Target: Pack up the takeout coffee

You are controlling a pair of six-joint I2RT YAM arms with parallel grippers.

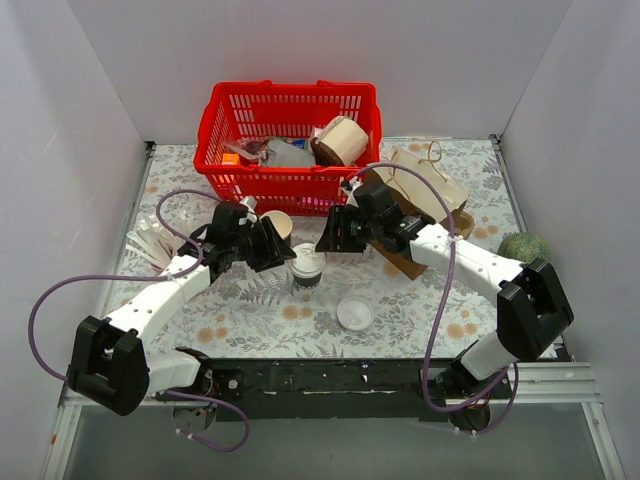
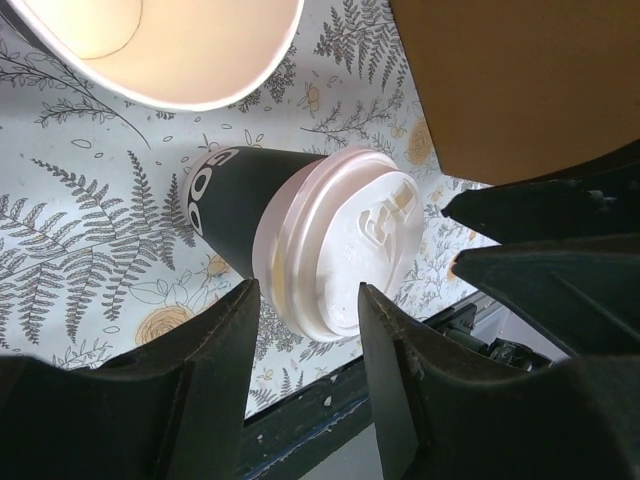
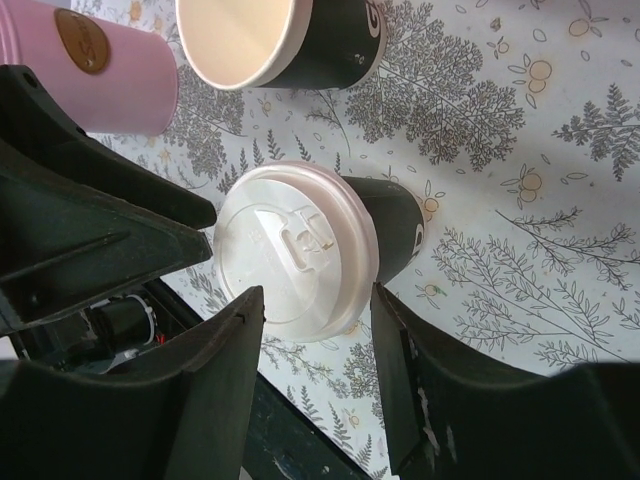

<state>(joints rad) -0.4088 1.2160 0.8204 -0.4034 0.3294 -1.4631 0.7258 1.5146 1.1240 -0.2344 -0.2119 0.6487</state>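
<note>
Coffee cup (image 1: 307, 266) stood lidded on the table (image 1: 250, 320), between left gripper (image 2: 310, 295) and right gripper (image 3: 318, 295); both had jaws apart, holding nothing. Looked light, thin-walled, crushable. Best hold was the dark wall below the rim, gently, not the lid.

Blk cup (image 2: 225, 200) w/ white lid (image 2: 350, 250), red basket (image 1: 270, 185), fern-print cloth (image 1: 260, 320)

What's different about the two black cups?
The takeout coffee wears a white lid; the open cup has none, so its cream inside shows. The open cup stands nearer the red basket than the takeout coffee does. Both are upright dark paper cups.
</note>
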